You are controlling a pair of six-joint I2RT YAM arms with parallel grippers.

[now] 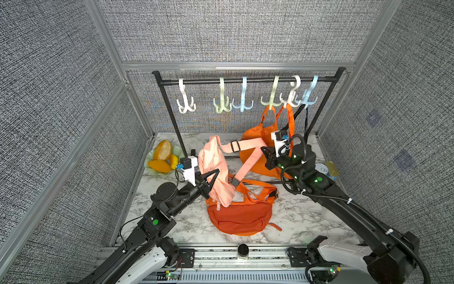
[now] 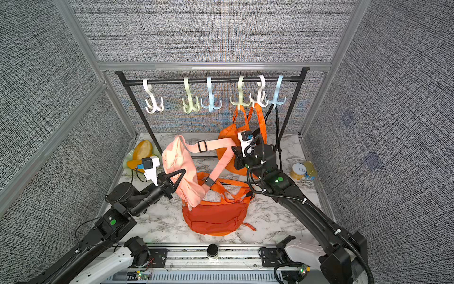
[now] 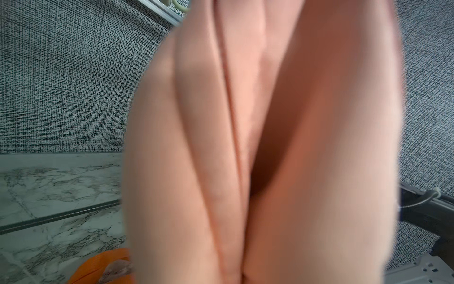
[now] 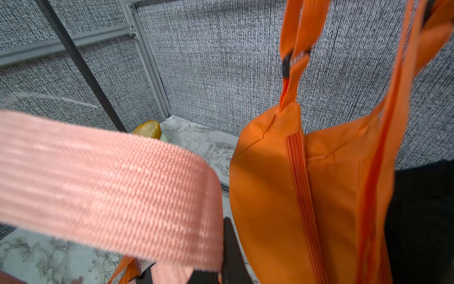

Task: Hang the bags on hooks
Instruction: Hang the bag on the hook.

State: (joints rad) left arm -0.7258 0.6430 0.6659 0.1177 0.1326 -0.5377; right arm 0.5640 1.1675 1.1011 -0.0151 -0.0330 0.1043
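The peach bag (image 1: 213, 162) is pinched by the left gripper (image 1: 212, 179), its strap (image 1: 248, 143) seemingly by the right gripper (image 1: 266, 152). The strap is best lifted taut over the empty blue hook (image 1: 243, 99).

No legible text, labels on can (image 2: 298, 171) too small

Both arms: black links, white shells nearest the base rail (image 1: 216, 253). Left arm (image 1: 147, 228): green dot, white wrist-camera mount (image 1: 190, 169), blue plug. Right arm (image 1: 356, 216): corrugated black conduit (image 1: 326, 196), white ties, green lights. Left gripper (image 1: 213, 177): black triangular jaws.
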